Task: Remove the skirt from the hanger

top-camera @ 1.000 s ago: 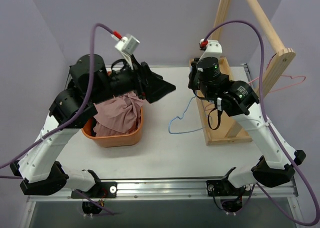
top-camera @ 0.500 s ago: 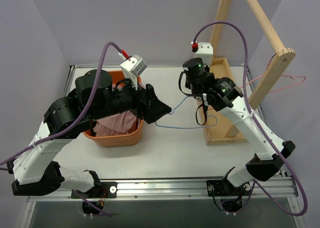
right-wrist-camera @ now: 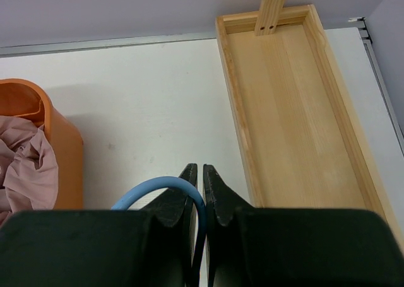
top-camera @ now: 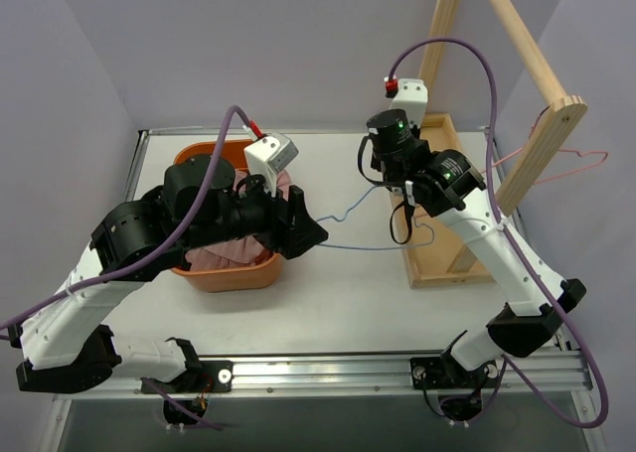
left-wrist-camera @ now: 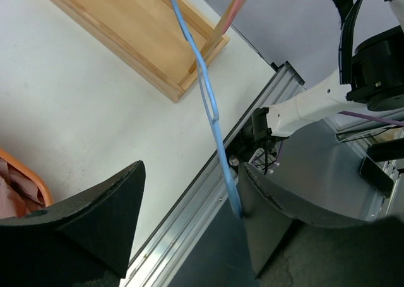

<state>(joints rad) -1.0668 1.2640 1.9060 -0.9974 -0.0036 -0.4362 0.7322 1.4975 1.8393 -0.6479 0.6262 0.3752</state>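
Note:
The pink skirt point(top-camera: 227, 254) lies crumpled in the orange basket point(top-camera: 241, 276); it also shows in the right wrist view point(right-wrist-camera: 24, 167). My right gripper point(top-camera: 381, 181) is shut on the hook of the bare blue wire hanger point(top-camera: 368, 245), which it holds above the table; the grip shows in the right wrist view point(right-wrist-camera: 199, 173), the hanger's curve point(right-wrist-camera: 158, 186) beside the fingers. My left gripper point(top-camera: 310, 235) is open by the basket's right side. In the left wrist view the gripper point(left-wrist-camera: 189, 199) spans the hanger wire point(left-wrist-camera: 208, 98), which touches the right finger point(left-wrist-camera: 265, 217).
A wooden rack point(top-camera: 517, 45) stands at the right on a tray-like base point(top-camera: 437, 263), also in the right wrist view point(right-wrist-camera: 290, 110). A pink hanger point(top-camera: 561, 166) hangs from its bar. The table's metal front rail point(left-wrist-camera: 189, 224) is far below my left gripper.
My right gripper still holds the blue hanger in about the same place. My left gripper swung down from above the basket and now spans the hanger's wire.

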